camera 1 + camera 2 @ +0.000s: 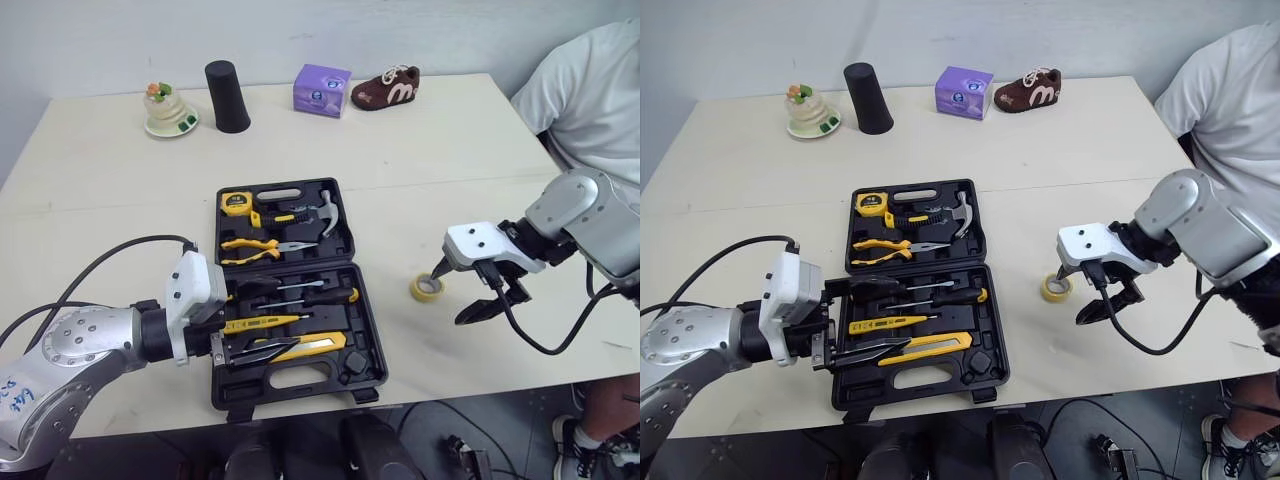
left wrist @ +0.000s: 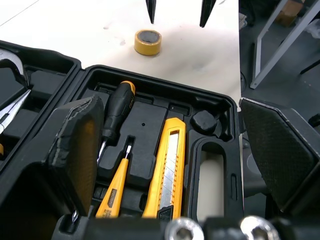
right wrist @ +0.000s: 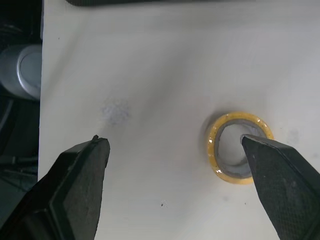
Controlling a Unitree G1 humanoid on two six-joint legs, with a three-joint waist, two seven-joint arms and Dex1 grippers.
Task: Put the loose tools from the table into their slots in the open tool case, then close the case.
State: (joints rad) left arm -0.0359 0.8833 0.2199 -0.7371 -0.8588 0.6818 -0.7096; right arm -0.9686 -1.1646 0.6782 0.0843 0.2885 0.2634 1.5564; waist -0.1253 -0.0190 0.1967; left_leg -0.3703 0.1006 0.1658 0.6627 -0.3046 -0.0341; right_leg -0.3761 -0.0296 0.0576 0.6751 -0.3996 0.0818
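The black tool case [image 1: 372, 330] lies open at the middle of the table. Its far half holds a tape measure [image 1: 236, 202], a hammer [image 1: 325, 210] and pliers [image 1: 255, 248]. Its near half holds screwdrivers [image 1: 300, 290] and a yellow utility knife [image 2: 167, 170]. A yellow tape roll [image 1: 428, 288] lies flat on the table just right of the case. My right gripper [image 1: 455, 292] hangs open over the roll, one fingertip above its rim, nothing held. My left gripper [image 1: 250, 318] is open and empty, low over the left side of the near half.
Along the far edge stand a small dish with a figurine [image 1: 170, 112], a black cup [image 1: 228, 97], a purple box [image 1: 322, 90] and a brown shoe [image 1: 385, 88]. A person in a white shirt [image 1: 590, 90] sits at the right end of the table.
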